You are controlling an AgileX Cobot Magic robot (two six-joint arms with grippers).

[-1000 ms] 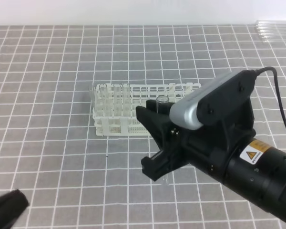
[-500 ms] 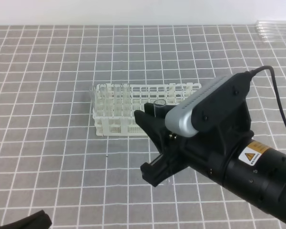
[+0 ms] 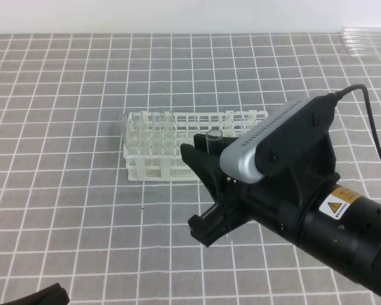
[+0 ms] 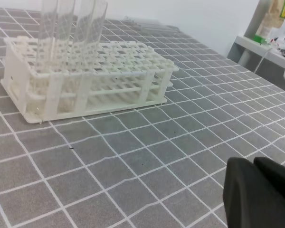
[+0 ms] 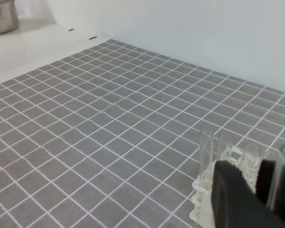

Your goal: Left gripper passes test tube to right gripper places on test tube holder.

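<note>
My right gripper (image 3: pixel 206 190) hovers just in front of the right end of the white test tube holder (image 3: pixel 178 147), shut on a clear test tube (image 3: pixel 213 135) that stands nearly upright between its fingers. In the right wrist view that test tube (image 5: pixel 284 183) shows beside the black fingers (image 5: pixel 230 199), with the holder (image 5: pixel 204 192) below. The left gripper (image 3: pixel 35 297) is a black sliver at the bottom left corner. In the left wrist view the left gripper (image 4: pixel 252 166) is shut with nothing in it, well away from the holder (image 4: pixel 85 83).
Several clear tubes (image 4: pixel 71 28) stand in the left end of the holder. More loose tubes (image 3: pixel 368 39) lie at the far right back of the grey gridded table (image 3: pixel 63 190). A shelf with bottles (image 4: pixel 270 45) lies beyond the table's edge.
The left gripper has drawn back toward the bottom left corner and mostly left the high view. My right gripper has shifted slightly left and lower with the tube still in it.
</note>
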